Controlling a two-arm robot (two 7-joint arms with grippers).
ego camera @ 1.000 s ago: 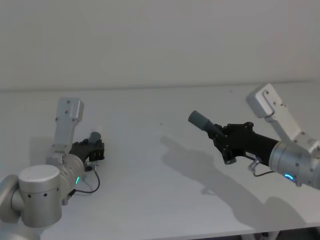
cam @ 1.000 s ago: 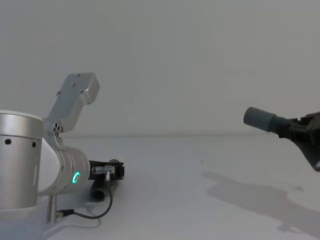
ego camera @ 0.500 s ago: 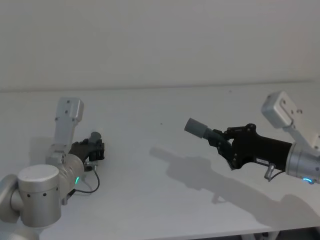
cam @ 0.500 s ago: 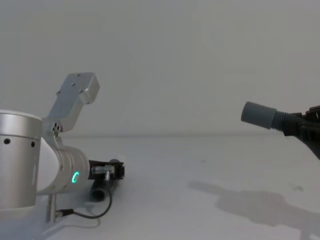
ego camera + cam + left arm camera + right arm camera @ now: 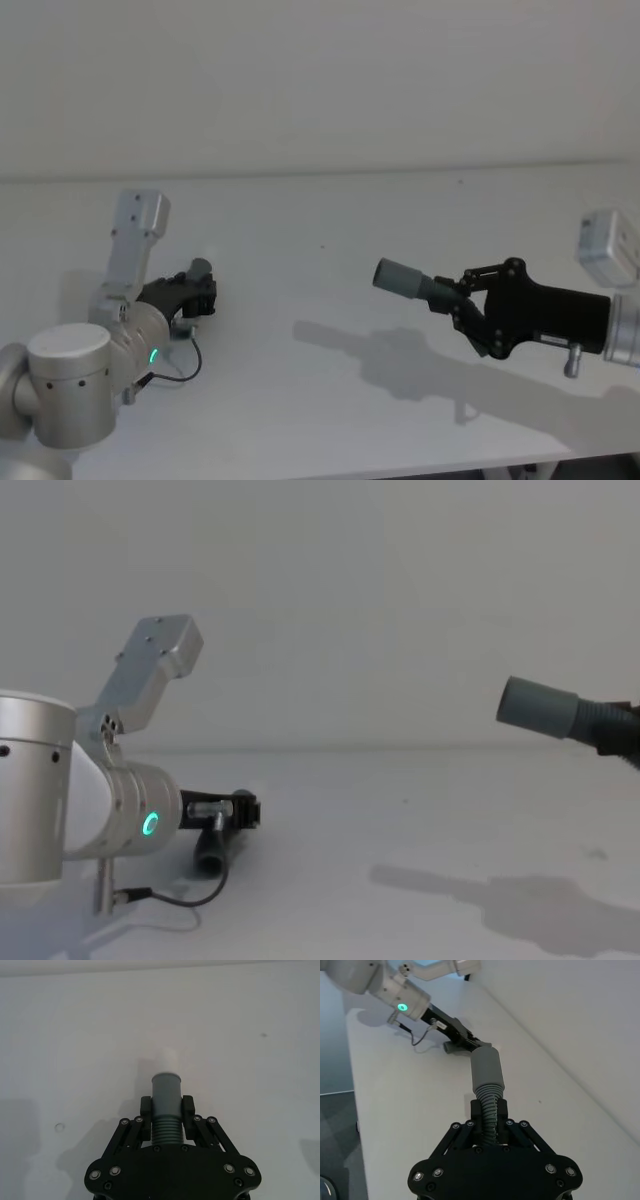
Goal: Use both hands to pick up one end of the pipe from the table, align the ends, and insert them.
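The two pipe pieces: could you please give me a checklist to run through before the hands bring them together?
1. Left hand shut on the left piece: ok, fingers clamp its ribs.
2. Right hand shut on the right piece: ok, held above the table.
3. White tip free of the fingers: ok.
4. Socket turned toward the left hand: ok.
5. Ends lined up: not ok, far apart, tip not pointing at the socket.
6. Left piece clear of the table: cannot tell.
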